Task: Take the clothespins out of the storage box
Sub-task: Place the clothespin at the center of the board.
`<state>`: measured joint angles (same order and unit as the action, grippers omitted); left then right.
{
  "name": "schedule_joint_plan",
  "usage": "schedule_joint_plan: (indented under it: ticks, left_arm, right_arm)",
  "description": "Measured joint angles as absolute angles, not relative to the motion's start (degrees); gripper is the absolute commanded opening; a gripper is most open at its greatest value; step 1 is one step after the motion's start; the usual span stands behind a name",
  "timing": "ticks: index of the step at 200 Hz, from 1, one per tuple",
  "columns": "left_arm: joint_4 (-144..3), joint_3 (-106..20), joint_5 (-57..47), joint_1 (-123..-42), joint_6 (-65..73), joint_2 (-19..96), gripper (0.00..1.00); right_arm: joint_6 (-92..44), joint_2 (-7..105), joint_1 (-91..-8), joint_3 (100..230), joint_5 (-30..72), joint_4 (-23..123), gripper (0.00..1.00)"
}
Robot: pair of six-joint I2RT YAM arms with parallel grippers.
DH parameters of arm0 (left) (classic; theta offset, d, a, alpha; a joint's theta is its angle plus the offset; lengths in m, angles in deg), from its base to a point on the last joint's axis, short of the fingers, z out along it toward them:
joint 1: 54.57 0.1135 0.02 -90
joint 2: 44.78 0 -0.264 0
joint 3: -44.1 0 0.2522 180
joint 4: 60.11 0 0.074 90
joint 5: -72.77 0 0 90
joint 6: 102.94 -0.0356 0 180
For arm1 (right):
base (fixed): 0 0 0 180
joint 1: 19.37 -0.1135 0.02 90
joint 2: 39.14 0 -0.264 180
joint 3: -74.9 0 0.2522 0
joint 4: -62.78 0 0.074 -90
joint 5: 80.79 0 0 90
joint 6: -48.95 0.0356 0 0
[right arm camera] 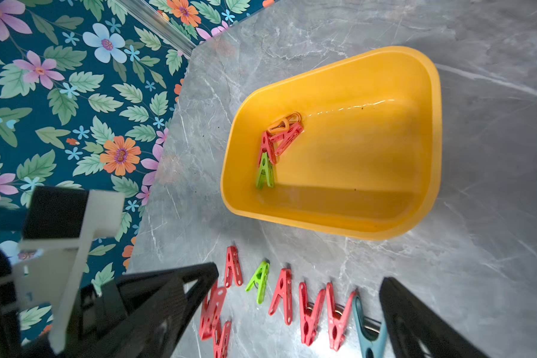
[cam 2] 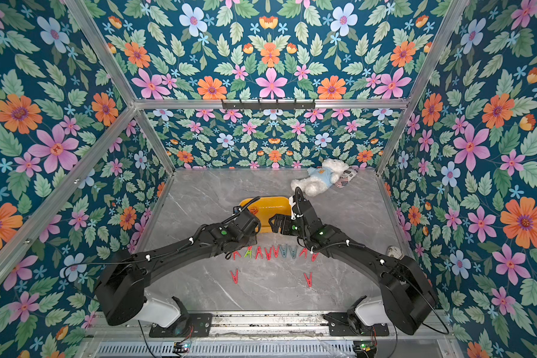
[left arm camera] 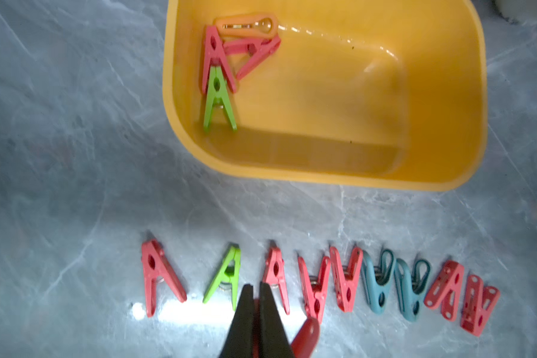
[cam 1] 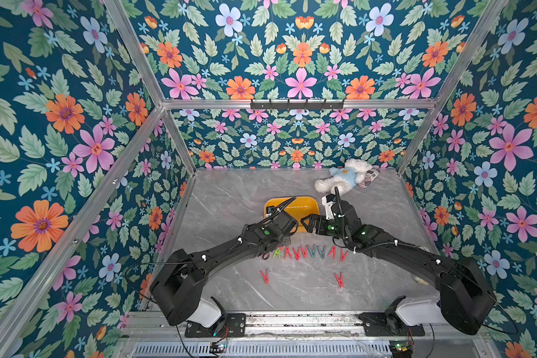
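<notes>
Gripping a red clothespin [left arm camera: 306, 338], left hand [left arm camera: 255, 286] overhangs pins [left arm camera: 344, 279] aligned toward the storage box [left arm camera: 323, 181]; right hand [right arm camera: 298, 274] splayed.

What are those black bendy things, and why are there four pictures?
Those are two robot arms with pinching claws called grippers. Two pictures look down from two cameras above. The other two come from little cameras on the arms' wrists. On the grey table stands a yellow storage box with four clothespins inside: one orange, one green and two red. A row of clothespins lies outside it, on the robot's side. There are two lone red clothespins nearer still, and a plush bear at the back. The left gripper is pinched shut on a red clothespin. The right gripper is open and holds nothing.
</notes>
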<state>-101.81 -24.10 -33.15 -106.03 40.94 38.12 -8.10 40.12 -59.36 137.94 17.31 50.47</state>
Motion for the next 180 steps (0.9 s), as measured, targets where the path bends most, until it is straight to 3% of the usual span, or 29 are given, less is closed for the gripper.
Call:
schedule_joint_plan:
  ticks: [95,180]
  left_arm:
    - [-103.7,-11.5,-37.3,-118.5,59.2,33.5,0.00]
    - [-100.3,-8.5,-36.8,-119.8,63.7,37.5,0.01]
  right_arm:
    - [-8.1,38.9,-60.3,135.8,18.2,50.6,0.99]
    - [-7.9,38.9,-61.1,135.6,18.1,50.4,0.99]
